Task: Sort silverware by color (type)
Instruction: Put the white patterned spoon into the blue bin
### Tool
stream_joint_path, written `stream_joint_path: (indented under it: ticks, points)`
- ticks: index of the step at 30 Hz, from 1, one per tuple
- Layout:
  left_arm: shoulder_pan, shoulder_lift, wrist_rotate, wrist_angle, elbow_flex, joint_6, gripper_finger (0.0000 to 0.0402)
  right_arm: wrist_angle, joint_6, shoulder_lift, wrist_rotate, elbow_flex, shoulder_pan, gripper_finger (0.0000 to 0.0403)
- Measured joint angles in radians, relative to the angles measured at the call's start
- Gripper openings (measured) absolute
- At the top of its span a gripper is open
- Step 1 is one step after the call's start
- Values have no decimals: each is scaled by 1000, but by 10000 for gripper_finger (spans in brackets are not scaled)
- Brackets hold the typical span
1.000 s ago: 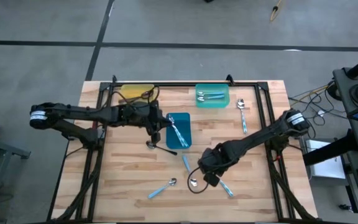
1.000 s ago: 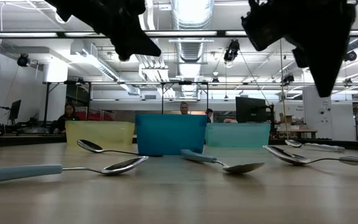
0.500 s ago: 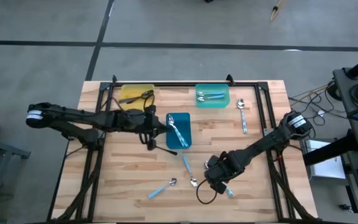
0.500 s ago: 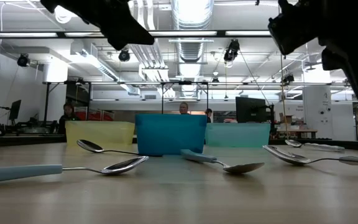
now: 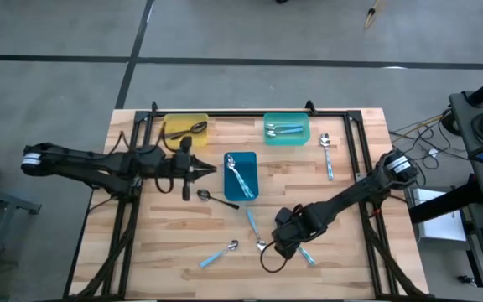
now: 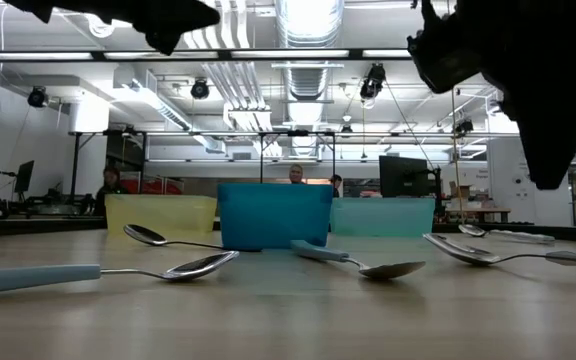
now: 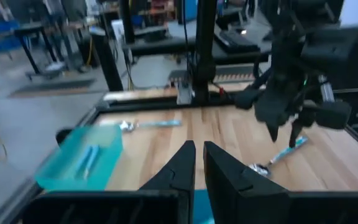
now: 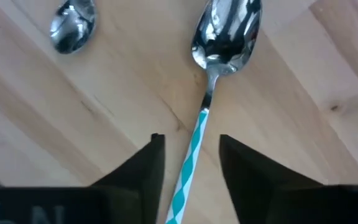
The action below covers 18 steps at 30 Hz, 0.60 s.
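Black left claw [image 5: 210, 169] has retreated — dark spoon [image 5: 215, 199] uncovered.

Pale planked wood worktop [image 5: 183, 243], matt. On it a striped spoon [image 8: 216, 74] with glossy mirror-bright metal bowl; matt dark fingers [image 8: 143, 168] flank its handle.

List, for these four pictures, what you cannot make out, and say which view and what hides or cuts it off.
- Striped spoon, right wrist view: handle end cut off between the right gripper's open fingers.
- Same spoon, high view: bowl end hidden under that gripper.
- Yellow tray, low view: its wall hides the contents.
- Blue tray, low view: its wall hides the spoon inside.
- Left gripper, left wrist view: fingers nearly together, empty.
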Motion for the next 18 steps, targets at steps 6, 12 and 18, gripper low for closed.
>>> stream_joint_path:
  ticks: [6, 12, 18]
  points:
    - [0, -17, 0, -2, 45, 70, 15, 4, -40, 68, 9, -1, 0, 197]
    - [0, -14, 0, -1, 99, 133, 15, 16, -62, 161, -7, -1, 5, 189]
    - [0, -17, 0, -1, 111, 167, 15, 7, -83, 256, -6, 3, 5, 106]
